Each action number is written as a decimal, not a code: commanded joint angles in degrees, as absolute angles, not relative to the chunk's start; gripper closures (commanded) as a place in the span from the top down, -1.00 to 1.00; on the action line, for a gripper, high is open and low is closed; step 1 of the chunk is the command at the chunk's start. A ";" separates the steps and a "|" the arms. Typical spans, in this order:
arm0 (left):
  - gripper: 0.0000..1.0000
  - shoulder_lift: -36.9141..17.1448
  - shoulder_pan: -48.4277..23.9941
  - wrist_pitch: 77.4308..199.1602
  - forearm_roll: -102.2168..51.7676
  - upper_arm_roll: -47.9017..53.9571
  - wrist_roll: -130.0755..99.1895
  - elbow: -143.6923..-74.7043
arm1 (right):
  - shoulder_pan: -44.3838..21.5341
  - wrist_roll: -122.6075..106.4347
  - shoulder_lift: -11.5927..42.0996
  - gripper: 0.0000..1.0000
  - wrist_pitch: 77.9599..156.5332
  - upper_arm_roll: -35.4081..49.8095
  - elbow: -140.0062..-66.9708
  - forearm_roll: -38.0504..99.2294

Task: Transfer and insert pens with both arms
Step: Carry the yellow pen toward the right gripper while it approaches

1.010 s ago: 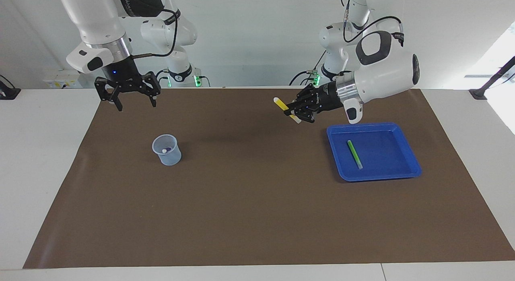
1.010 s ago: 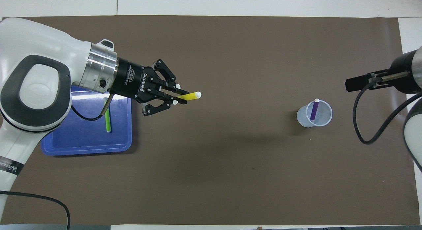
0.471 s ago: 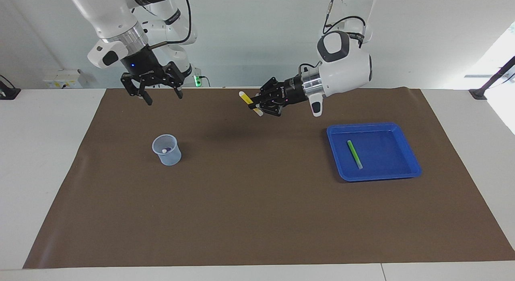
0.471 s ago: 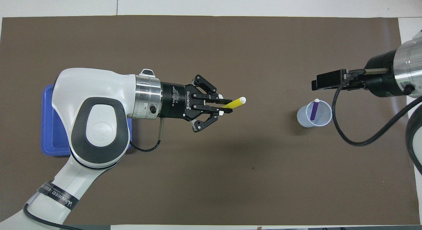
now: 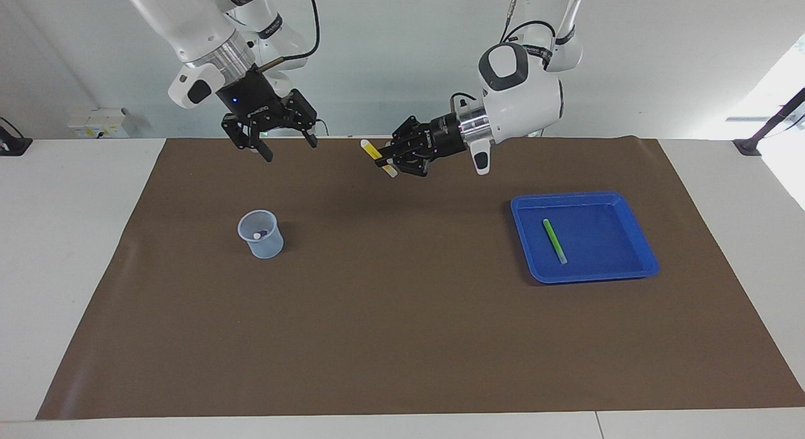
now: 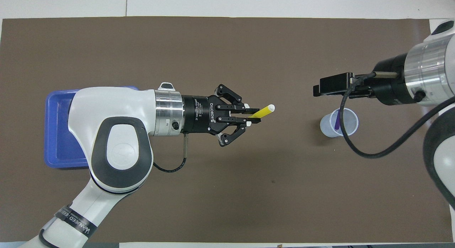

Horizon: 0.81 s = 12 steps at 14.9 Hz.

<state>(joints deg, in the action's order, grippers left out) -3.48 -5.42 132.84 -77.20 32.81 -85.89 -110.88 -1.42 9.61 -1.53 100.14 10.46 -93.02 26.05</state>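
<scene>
Across the facing view, the right gripper (image 5: 286, 148) hangs with fingers spread and empty over the brown mat, near a clear cup (image 5: 260, 234) already holding the purple pen (image 6: 336, 122). Mid-counter, the left gripper (image 5: 388, 160) is raised, clenched on the yellow pen (image 5: 373, 151). The green pen (image 5: 554, 240) lies in the blue tray (image 5: 635, 266). Roughly one pen is done, one awaits handover, one is untouched

Yellow pen (image 5: 378, 158) held aloft, green pen (image 5: 554, 241) flat in tray (image 5: 635, 238), purple pen (image 6: 336, 122) in cup (image 5: 269, 245).
</scene>
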 commanded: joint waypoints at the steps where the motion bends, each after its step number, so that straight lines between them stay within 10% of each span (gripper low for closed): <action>1: -1.00 -1.14 -7.20 136.40 -79.98 32.17 -86.57 -113.29 | -1.14 10.46 -1.76 1.00 101.34 13.17 -93.87 27.95; 12: -1.00 -1.14 -7.65 138.16 -81.82 32.17 -86.57 -113.29 | -1.14 10.20 -1.14 0.80 103.98 16.17 -97.21 28.04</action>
